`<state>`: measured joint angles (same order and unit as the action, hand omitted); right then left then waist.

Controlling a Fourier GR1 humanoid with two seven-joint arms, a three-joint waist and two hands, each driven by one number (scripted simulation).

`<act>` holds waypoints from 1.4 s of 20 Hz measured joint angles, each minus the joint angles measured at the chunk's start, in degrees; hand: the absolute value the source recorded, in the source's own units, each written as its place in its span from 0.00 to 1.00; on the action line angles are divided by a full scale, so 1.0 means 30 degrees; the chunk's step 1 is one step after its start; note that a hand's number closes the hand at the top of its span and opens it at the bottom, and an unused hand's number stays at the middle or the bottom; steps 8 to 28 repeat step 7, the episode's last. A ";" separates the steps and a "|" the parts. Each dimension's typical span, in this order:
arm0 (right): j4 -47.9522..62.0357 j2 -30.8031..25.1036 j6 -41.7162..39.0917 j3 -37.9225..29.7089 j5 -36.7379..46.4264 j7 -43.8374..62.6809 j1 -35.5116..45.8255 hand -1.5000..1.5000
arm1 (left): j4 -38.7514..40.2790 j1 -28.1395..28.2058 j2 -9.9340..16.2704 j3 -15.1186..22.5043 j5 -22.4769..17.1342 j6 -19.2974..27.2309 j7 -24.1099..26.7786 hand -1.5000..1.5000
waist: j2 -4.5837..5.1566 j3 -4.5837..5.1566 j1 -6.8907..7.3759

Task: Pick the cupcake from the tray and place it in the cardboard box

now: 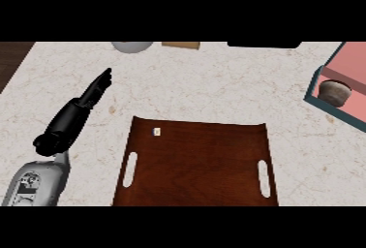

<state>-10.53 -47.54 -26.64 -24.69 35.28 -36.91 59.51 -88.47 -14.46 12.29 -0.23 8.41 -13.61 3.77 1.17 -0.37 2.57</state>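
Looking down from the head view, I see the left hand [95,92] over the counter's [214,87] left side, fingers straight and holding nothing, while my right hand is out of view. The cupcake [335,92] sits inside the cardboard box [312,89] at the counter's right edge, well apart from the wooden tray [196,167] at the near edge.

Glossy black robot hand [91,94] on a light grey forearm [37,181]
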 measured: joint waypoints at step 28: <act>0.2301 -0.1542 -0.1307 -0.3954 -0.3819 0.2561 0.0353 0.00 | -0.0057 -0.0143 0.0008 0.0037 0.0034 -0.0064 -0.0022 0.50 | 0.0213 -0.0007 0.0254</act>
